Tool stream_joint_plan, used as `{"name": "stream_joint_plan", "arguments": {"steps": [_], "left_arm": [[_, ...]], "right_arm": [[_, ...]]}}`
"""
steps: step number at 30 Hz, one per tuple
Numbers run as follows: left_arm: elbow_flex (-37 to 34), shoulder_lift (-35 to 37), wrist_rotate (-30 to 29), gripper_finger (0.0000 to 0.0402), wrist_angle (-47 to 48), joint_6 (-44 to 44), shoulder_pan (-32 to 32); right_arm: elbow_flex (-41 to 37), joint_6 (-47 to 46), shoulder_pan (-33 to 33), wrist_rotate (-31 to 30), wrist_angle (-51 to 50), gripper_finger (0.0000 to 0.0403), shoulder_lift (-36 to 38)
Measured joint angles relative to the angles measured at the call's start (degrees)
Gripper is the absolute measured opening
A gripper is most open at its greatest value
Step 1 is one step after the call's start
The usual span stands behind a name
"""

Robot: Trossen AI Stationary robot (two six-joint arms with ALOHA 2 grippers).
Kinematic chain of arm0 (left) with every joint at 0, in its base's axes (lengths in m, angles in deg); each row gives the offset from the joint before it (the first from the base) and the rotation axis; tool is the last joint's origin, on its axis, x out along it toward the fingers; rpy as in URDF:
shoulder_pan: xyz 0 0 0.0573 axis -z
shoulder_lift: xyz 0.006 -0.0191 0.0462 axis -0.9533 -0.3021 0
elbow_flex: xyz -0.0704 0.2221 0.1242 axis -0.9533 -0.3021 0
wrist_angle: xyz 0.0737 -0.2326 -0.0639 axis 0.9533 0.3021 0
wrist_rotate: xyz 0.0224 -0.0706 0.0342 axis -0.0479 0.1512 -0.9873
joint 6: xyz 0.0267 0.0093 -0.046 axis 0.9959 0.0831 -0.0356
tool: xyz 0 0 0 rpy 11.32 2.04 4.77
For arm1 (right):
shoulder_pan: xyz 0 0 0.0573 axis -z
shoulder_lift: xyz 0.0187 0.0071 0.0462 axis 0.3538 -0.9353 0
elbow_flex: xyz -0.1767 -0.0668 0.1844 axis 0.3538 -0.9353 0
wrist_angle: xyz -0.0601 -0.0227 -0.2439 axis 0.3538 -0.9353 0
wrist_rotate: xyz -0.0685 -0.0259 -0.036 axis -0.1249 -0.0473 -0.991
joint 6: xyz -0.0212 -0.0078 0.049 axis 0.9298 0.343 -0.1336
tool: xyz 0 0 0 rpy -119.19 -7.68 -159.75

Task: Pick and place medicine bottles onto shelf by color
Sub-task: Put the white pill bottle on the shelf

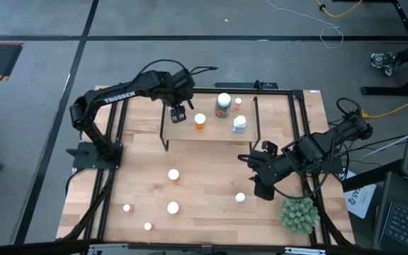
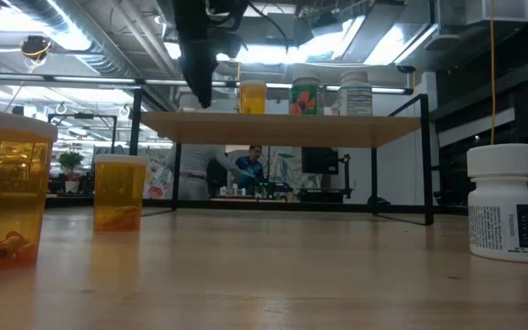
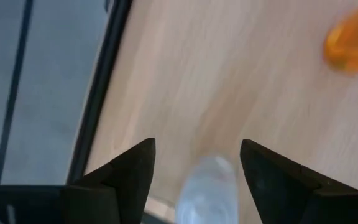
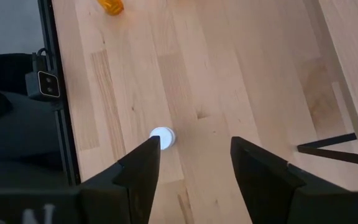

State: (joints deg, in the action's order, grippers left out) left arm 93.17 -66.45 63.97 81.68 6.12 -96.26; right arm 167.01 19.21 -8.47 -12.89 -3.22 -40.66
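- I see a spiky green plant (image 1: pixel 297 214) sitting at the near right corner of the wooden surface (image 1: pixel 204 191).
- Past the surface, on the grey floor (image 1: pixel 41 106), a yellow cable (image 1: pixel 346 8) and a thin white wire (image 1: pixel 330 34) trail loosely.
- At the right edge I make out a keyboard (image 1: pixel 407 227).
- In the low view, a person (image 2: pixel 250 168) stands in the room behind, partly hidden.

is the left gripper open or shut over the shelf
Open. In the left wrist view the left gripper has its two fingers spread apart, a clear bottle between them, above the shelf.
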Motion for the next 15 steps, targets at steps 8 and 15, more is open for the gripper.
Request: {"name": "stream_joint_plan", "arguments": {"steps": [8, 15], "left_arm": [[8.30, 0.00, -1.77, 0.0229, 2.94, -1.44, 4.37], [21.77, 0.05, -1.74, 0.0228, 15.72, -10.15, 12.53]], "right_arm": [[-1.00, -1.03, 0.00, -0.09, 2.29, 0.0199, 0.00], [-9.35, -0.56, -1.83, 4.78, 8.72, 0.0199, -0.02]]}}
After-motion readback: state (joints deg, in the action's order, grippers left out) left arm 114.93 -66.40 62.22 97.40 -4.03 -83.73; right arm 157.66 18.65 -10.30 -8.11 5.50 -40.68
